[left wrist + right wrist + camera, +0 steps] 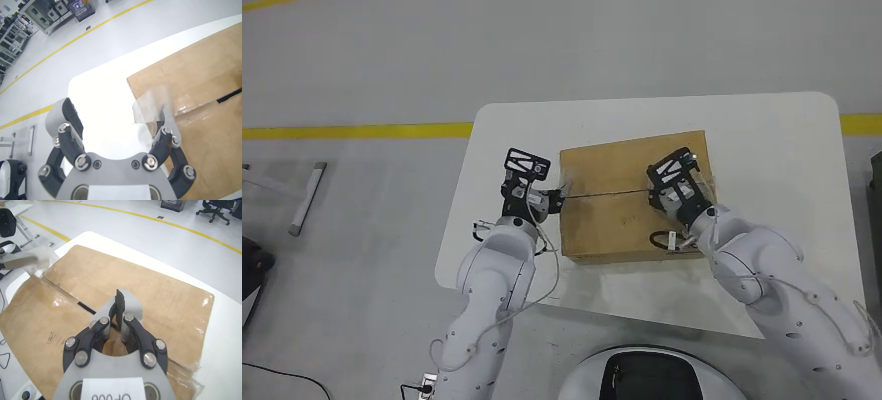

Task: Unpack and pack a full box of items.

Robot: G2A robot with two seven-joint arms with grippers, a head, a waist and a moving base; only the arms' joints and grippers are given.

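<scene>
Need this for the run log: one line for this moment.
box: closed | tape: end lifted at left gripper, open | right gripper: shut over seam

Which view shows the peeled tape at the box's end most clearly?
The left wrist view: the tape is close, lifted off the box edge. The right wrist view shows it far off; the top view, as a tiny pale flap.

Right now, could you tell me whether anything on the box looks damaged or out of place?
Yes. Beside the left gripper, clear tape curls loose off the box seam against one of the jaws, and a dark slit gapes along that seam.
</scene>
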